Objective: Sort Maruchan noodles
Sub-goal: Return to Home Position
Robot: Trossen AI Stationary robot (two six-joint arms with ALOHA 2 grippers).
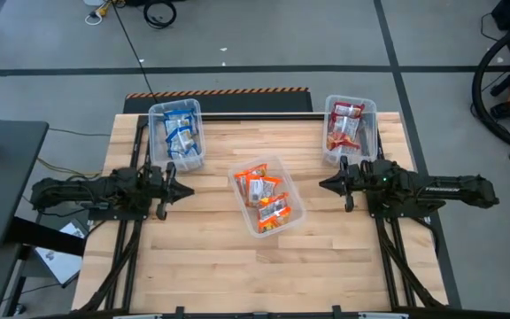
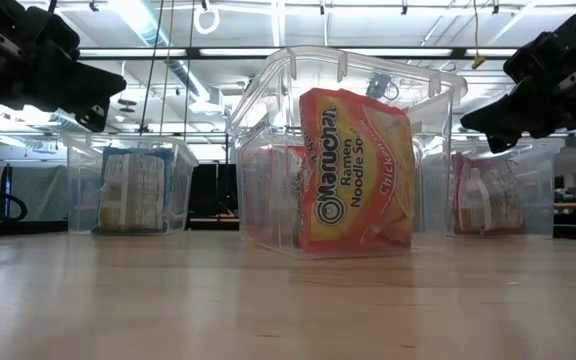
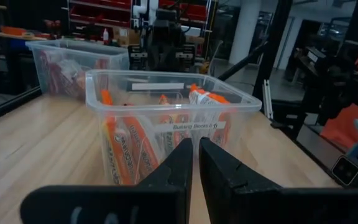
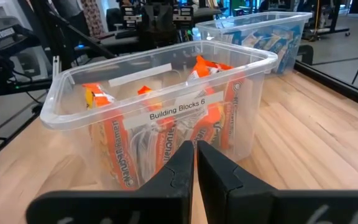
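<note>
Noodles sorted by colour into three bins, both arms idle.
Blue noodles sit upper left, red noodles upper right, orange noodles in the centre bin. The left gripper and right gripper flank it, clenched on nothing. Packet counts are hidden by overlap.

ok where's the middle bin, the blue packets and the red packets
middle bin (image 1: 293, 193), high view, right rim
blue packets (image 1: 181, 133), high view, top packet's face
red packets (image 1: 345, 128), high view, top packet's face
</note>
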